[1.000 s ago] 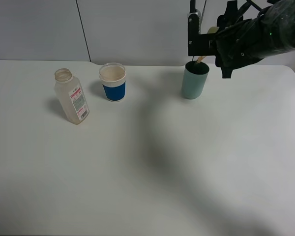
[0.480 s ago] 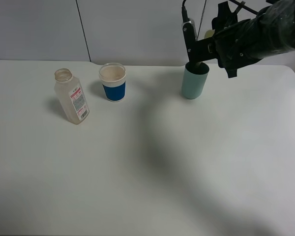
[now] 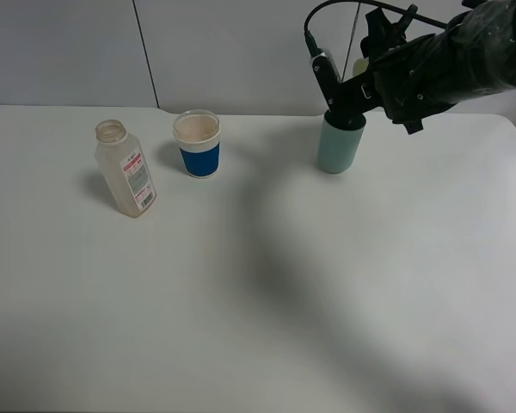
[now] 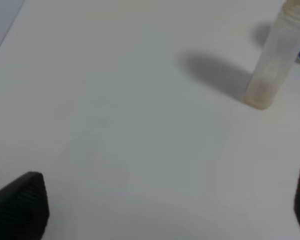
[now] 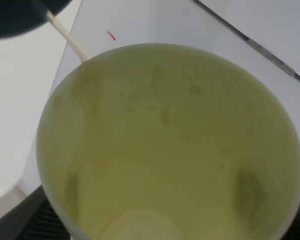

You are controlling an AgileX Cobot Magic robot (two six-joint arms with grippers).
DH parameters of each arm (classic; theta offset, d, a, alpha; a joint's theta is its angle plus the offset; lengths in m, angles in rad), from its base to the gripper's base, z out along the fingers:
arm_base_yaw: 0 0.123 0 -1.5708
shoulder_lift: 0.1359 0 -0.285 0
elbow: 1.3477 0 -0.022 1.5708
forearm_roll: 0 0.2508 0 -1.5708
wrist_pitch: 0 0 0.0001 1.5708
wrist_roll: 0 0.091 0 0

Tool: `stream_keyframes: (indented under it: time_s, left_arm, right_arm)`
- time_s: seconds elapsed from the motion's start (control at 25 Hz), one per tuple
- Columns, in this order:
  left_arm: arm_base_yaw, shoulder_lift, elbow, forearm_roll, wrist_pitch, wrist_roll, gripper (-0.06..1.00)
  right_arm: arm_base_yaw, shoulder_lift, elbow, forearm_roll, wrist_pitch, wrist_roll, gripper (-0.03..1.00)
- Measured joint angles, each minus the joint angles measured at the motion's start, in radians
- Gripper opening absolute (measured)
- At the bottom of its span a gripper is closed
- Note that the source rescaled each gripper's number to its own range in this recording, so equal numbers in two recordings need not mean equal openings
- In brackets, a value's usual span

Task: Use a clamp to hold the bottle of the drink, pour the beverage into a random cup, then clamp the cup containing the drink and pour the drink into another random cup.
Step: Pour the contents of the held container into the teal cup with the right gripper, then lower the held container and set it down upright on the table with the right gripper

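Right hand (image 3: 354, 82) grips yellow cup (image 5: 170, 145), tipped mouth-down over teal cup (image 3: 339, 142) directly beneath. Left hand open, away near bottle (image 3: 125, 169).

Right arm (image 3: 447, 64) wrapped in black cover, black cable (image 3: 327, 13) looping above

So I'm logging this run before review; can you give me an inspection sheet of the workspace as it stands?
Surface: white table, no spills seen.
Job's things: bottle upright at left, uncapped, looks empty; teal cup upright; yellow-green tumbler tipped over the teal cup.
Clutter: white cup with blue band beside the bottle.
Grippers: right gripper shut on the tumbler; left gripper open, holding nothing.
Cables: black cable looped above right arm.
Surroundings: pale wall panels.
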State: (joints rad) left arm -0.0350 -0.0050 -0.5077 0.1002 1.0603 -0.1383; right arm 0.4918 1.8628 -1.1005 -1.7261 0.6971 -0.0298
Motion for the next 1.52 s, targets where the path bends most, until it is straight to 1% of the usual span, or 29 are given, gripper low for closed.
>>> stream_keyframes:
  time_s: [0.12,0.2,0.28,0.36,0.48,0.56,0.68,0.8,0.96,1.08,1.16,1.2,1.28,1.32,1.36,1.48,1.52]
  left_arm:
    - [0.0,0.0,0.0,0.0,0.0,0.0,1.0]
    - [0.0,0.0,0.0,0.0,0.0,0.0,1.0]
    - [0.0,0.0,0.0,0.0,0.0,0.0,1.0]
    - [0.0,0.0,0.0,0.0,0.0,0.0,1.0]
    - [0.0,0.0,0.0,0.0,0.0,0.0,1.0]
    - [0.0,0.0,0.0,0.0,0.0,0.0,1.0]
    - [0.0,0.0,0.0,0.0,0.0,0.0,1.0]
    - [0.0,0.0,0.0,0.0,0.0,0.0,1.0]
    - [0.0,0.0,0.0,0.0,0.0,0.0,1.0]
    - [0.0,0.0,0.0,0.0,0.0,0.0,1.0]
    - [0.0,0.0,0.0,0.0,0.0,0.0,1.0]
    - [0.0,0.0,0.0,0.0,0.0,0.0,1.0]
    - [0.0,0.0,0.0,0.0,0.0,0.0,1.0]
    - [0.0,0.0,0.0,0.0,0.0,0.0,1.0]
    - [0.0,0.0,0.0,0.0,0.0,0.0,1.0]
    - [0.0,0.0,0.0,0.0,0.0,0.0,1.0]
    - [0.0,0.0,0.0,0.0,0.0,0.0,1.0]
  right_arm:
    - [0.003,0.0,0.0,0.0,0.0,0.133,0.04]
    - [0.003,0.0,0.0,-0.006,0.0,0.276,0.04]
    - [0.003,0.0,0.0,-0.007,0.0,0.468,0.04]
    - [0.003,0.0,0.0,-0.007,0.001,0.631,0.04]
    - [0.003,0.0,0.0,0.003,0.042,0.807,0.04]
    - [0.003,0.0,0.0,0.038,0.089,0.869,0.04]
    - [0.003,-0.005,0.0,0.095,0.142,0.897,0.04]
    - [0.003,-0.023,0.0,0.124,0.15,0.903,0.04]
    - [0.011,-0.096,0.0,0.157,0.152,0.926,0.04]
    - [0.031,-0.159,0.0,0.199,0.109,0.949,0.04]
    - [0.045,-0.196,0.0,0.243,0.062,0.95,0.04]
    - [0.058,-0.231,0.0,0.308,-0.007,0.953,0.04]
    - [0.075,-0.259,0.0,0.387,-0.093,0.956,0.04]
    - [0.079,-0.268,0.0,0.407,-0.118,0.956,0.04]
    - [0.079,-0.268,0.0,0.407,-0.118,0.956,0.04]
    - [0.111,-0.292,0.0,0.517,-0.262,0.959,0.04]
    - [0.132,-0.297,0.0,0.577,-0.36,0.959,0.04]
